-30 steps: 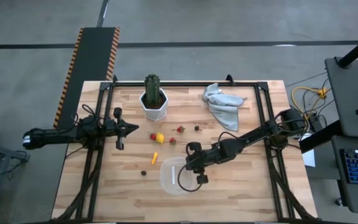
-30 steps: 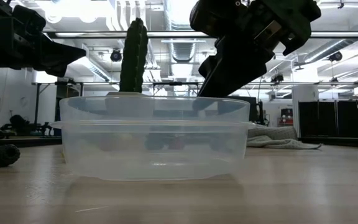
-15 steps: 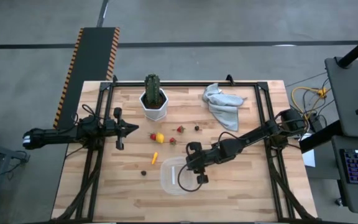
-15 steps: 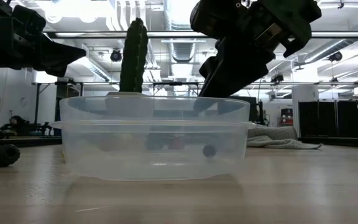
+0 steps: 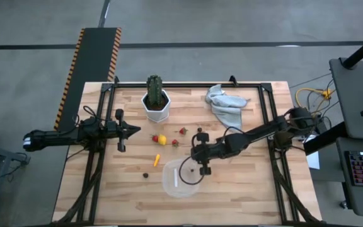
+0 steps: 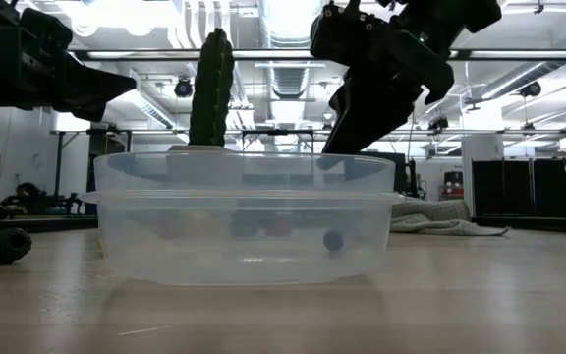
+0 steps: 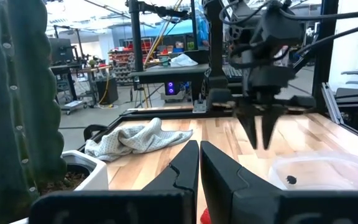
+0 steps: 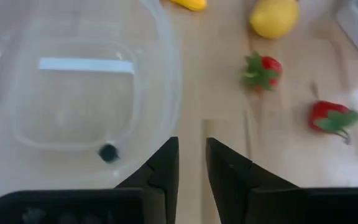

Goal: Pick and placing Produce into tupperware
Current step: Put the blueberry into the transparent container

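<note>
The clear tupperware [image 5: 169,181] stands on the wooden table near the front middle. One small dark berry [image 8: 108,152] lies on its floor, seen through the wall in the low view [image 6: 333,239]. My right gripper [image 5: 204,169] hangs above the tupperware's far right rim, fingers slightly open with nothing between them [image 8: 192,152]. Beyond the rim, strawberries [image 8: 261,70] [image 8: 331,117], a lemon [image 5: 162,139] and an orange sliver [image 5: 157,159] lie on the table. Another dark berry [image 5: 145,175] lies left of the tupperware. My left gripper [image 7: 199,155] waits shut at the table's left.
A tall green cactus in a white pot [image 5: 156,101] stands at the far middle. A crumpled grey cloth [image 5: 225,104] lies at the far right. Black frame rails run along the table's left and right sides. Bare wood lies in front of the tupperware.
A dark berry has dropped into the tupperware and now rests on its floor near the right wall. My right gripper has risen and drawn back toward the table's far edge, above the tupperware's far rim.
</note>
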Tool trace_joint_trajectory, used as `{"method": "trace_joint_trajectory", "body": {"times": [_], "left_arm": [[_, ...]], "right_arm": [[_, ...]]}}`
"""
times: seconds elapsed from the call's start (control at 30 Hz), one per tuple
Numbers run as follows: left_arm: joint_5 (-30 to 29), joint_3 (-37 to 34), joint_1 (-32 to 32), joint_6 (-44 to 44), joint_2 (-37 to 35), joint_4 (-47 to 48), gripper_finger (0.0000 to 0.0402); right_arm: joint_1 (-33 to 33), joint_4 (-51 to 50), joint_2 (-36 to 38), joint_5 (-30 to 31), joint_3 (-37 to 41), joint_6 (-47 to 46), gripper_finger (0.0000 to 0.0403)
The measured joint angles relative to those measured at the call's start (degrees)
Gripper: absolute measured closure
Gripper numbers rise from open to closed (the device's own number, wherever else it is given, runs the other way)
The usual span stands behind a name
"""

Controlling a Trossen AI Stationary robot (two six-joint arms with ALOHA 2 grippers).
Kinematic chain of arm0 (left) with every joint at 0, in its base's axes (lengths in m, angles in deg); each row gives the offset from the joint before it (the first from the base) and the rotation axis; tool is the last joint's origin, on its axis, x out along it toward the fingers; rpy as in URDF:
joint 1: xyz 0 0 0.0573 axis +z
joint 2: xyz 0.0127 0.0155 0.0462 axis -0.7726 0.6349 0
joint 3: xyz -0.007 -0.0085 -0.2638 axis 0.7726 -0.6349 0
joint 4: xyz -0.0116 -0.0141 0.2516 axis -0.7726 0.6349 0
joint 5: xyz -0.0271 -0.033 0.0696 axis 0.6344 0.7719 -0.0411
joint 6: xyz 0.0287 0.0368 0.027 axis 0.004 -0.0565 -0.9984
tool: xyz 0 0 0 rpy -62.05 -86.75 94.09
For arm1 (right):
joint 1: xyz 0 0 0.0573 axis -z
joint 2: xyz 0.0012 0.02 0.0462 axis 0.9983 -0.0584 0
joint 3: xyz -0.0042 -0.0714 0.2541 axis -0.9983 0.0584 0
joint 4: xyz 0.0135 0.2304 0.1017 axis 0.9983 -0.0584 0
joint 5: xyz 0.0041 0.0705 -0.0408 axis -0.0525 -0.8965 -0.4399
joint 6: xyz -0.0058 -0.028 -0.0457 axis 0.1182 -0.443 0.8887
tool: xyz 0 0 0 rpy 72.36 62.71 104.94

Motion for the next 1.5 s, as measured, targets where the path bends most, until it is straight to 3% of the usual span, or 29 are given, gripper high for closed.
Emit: {"method": "trace_joint_trajectory", "body": {"times": [0.3, 0.4, 0.67, 0.87, 0.97, 1.23, 1.5], "left_arm": [[0.0, 0.0, 0.0, 0.0, 0.06, 0.09, 0.0402], [0.0, 0.0, 0.0, 0.0, 0.03, 0.31, 0.0402], [0.0, 0.0, 0.0, 0.0, 0.05, 0.36, 0.0402], [0.0, 0.0, 0.0, 0.0, 0.13, 0.39, 0.0402], [0.0, 0.0, 0.0, 0.0, 0.09, 0.39, 0.0402], [-0.02, 0.0, 0.0, 0.0, 0.26, 0.42, 0.0402], [-0.04, 0.0, 0.0, 0.0, 0.61, 0.39, 0.0402]], "right_arm": [[2.55, -5.02, 4.51, 0.8, 1.86, 0.46, 0.033], [2.84, -4.98, 5.37, 4.25, 4.18, -1.06, 0.0323], [3.23, -3.05, 8.29, 7.96, 9.87, -3.07, 0.0274], [3.81, 6.1, 9.64, 9.13, 16.94, -3.27, 0.023], [4.77, 15.24, 10.37, 9.19, 22.41, -3.89, 0.022], [4.93, 36.71, 13.48, 5.6, 33.69, -2.54, 0.0218], [4.93, 44.43, 11.91, 1.47, 38.23, -1.89, 0.0218]]}}
